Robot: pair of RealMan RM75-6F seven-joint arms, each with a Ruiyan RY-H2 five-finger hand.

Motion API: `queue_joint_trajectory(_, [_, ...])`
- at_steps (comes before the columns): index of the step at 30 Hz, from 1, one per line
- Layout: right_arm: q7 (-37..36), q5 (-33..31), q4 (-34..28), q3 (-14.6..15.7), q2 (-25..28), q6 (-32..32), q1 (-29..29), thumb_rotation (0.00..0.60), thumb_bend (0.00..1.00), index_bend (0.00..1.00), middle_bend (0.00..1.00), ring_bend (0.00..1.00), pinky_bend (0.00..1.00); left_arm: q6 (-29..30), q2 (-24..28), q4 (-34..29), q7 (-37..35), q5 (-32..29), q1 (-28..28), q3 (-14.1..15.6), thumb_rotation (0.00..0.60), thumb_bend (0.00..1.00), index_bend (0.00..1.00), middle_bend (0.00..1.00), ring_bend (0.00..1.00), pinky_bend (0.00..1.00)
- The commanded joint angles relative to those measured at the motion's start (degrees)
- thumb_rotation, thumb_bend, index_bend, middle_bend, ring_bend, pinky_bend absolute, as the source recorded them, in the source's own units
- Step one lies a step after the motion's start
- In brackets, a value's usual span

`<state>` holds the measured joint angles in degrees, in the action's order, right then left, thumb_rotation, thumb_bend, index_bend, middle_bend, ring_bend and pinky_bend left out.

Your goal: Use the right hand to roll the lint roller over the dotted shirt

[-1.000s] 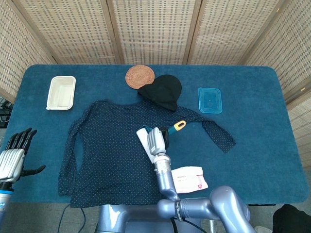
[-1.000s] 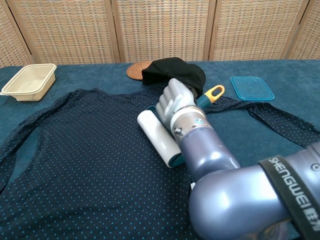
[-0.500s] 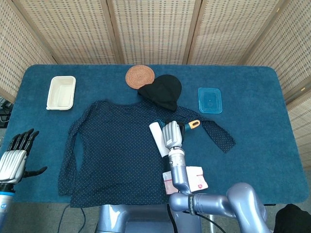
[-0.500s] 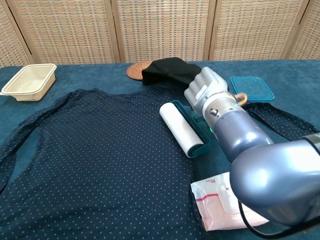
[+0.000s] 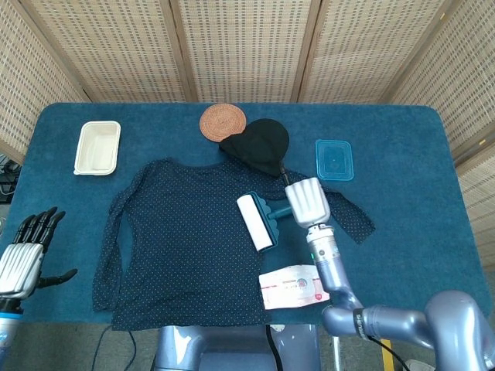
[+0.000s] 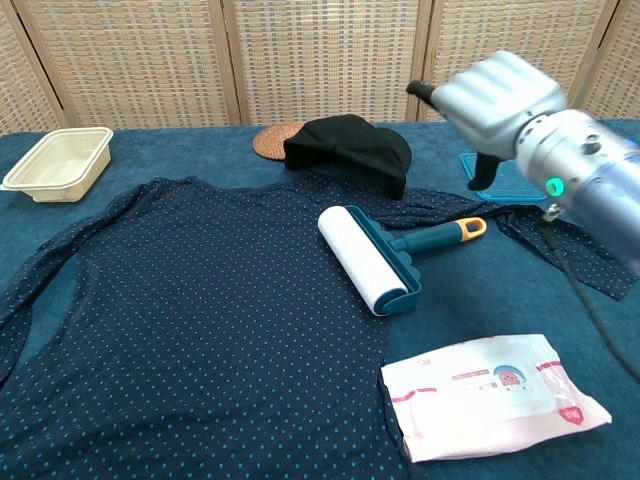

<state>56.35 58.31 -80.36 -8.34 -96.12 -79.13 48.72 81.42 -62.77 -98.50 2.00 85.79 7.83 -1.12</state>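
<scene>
The dotted navy shirt (image 5: 182, 239) lies spread flat on the blue table, also seen in the chest view (image 6: 190, 320). The lint roller (image 5: 256, 222), a white roll on a teal frame with an orange-tipped handle, rests on the shirt's right side (image 6: 368, 259). Nothing holds it. My right hand (image 5: 307, 201) hovers above the handle end, raised off the table (image 6: 498, 97), empty with its fingers loosely apart. My left hand (image 5: 23, 259) stays off the table's near left edge, fingers spread and empty.
A black hat (image 5: 259, 145) lies on the shirt's collar, with a woven coaster (image 5: 223, 121) behind it. A blue lid (image 5: 334, 159) sits at the right and a cream container (image 5: 97, 147) at the far left. A wipes packet (image 6: 490, 393) lies by the hem.
My right hand rolled the lint roller rightward across the shirt, then let go and rose above the handle. The roller now lies free. The left hand has barely moved.
</scene>
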Motion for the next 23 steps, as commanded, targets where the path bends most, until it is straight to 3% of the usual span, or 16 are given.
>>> queue_joint_trajectory(1, [-23.0, 14.9, -3.7, 6.8, 14.2, -4.1, -10.0, 0.600, 0.00, 0.00, 0.51, 0.59, 0.57, 1.0, 0.3, -0.3, -0.6, 2.0, -0.4, 0.9, 0.600, 0.00, 0.00, 0.00, 0.00, 0.00])
queue_joint_trajectory(4, [-33.0, 17.4, -5.2, 9.5, 20.2, -5.2, -14.6, 0.600, 0.00, 0.00, 0.22, 0.22, 0.13, 2.1, 0.5, -0.5, -0.8, 4.0, -0.9, 1.6, 0.600, 0.00, 0.00, 0.00, 0.00, 0.00])
queue_joint_trajectory(6, [-38.1, 17.8, -6.2, 11.0, 23.0, -4.3, -16.7, 0.600, 0.00, 0.00, 0.12, 0.11, 0.01, 2.7, 0.6, -0.5, -1.3, 4.9, -1.1, 1.9, 0.600, 0.00, 0.00, 0.00, 0.00, 0.00])
queue_joint_trajectory(10, [-44.8, 18.7, -6.2, 12.7, 25.7, -4.3, -20.2, 0.600, 0.00, 0.00, 0.01, 0.01, 0.00, 3.7, 1.1, -0.5, -2.1, 6.4, -1.7, 2.6, 0.600, 0.00, 0.00, 0.00, 0.00, 0.00])
queue_joint_trajectory(14, [-49.4, 19.5, -6.1, 13.8, 27.1, -6.9, -24.6, 0.600, 0.00, 0.00, 0.00, 0.00, 0.00, 4.8, 1.9, -0.7, -2.2, 7.7, -2.4, 3.3, 0.600, 0.00, 0.00, 0.00, 0.00, 0.00])
queue_joint_trajectory(23, [-48.2, 21.3, -7.7, 13.3, 27.3, -11.1, -30.3, 0.600, 0.00, 0.00, 0.00, 0.00, 0.00, 6.0, 2.8, -1.0, -3.2, 8.4, -3.2, 3.6, 0.600, 0.00, 0.00, 0.00, 0.00, 0.00])
